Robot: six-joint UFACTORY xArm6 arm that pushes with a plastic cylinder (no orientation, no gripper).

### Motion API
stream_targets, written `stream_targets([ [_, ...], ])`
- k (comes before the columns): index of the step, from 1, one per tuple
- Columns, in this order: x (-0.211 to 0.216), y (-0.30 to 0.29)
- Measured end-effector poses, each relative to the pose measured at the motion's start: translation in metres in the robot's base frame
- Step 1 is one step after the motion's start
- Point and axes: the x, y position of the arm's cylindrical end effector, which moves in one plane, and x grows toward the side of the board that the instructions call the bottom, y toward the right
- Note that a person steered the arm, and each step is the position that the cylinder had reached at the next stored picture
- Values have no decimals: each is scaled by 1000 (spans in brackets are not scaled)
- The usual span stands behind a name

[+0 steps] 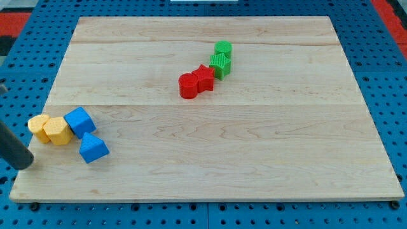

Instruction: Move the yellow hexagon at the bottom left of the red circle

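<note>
Wooden board (pixel 210 159) on a blue perforated base (pixel 394 114). The yellow hexagon (pixel 58 131) lies near the board's left edge, in the lower left part of the view. It touches a second yellow block (pixel 39 128) on its left, whose shape cannot be made out and which sits at the very edge of the board. On its right it touches a blue cube (pixel 79 121); a blue triangular block (pixel 93 148) lies just below that cube.

The red circle (pixel 188 86) lies near the board's centre, well apart from the hexagon, touching a red star (pixel 204 77) on its right. Two green blocks (pixel 220 63) (pixel 223 48) continue the line toward the view's top right. A wide stretch of bare wood separates the two clusters, and the whole lower right of the board is open.

No writing or label is legible.

The dark rod enters from the view's left edge; my tip (pixel 25 164) rests at the board's left border, just below and left of the yellow pair, near but not touching them. The rod carries no jaws, so no open or closed state can be told.
</note>
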Motion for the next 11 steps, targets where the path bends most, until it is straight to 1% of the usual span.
stream_targets([
  [1,-25,-4],
  [2,-45,32],
  [4,-81,83],
  [5,-78,104],
  [6,-65,115],
  [7,-70,159],
  [8,-87,198],
  [9,-98,221],
  [11,-116,229],
])
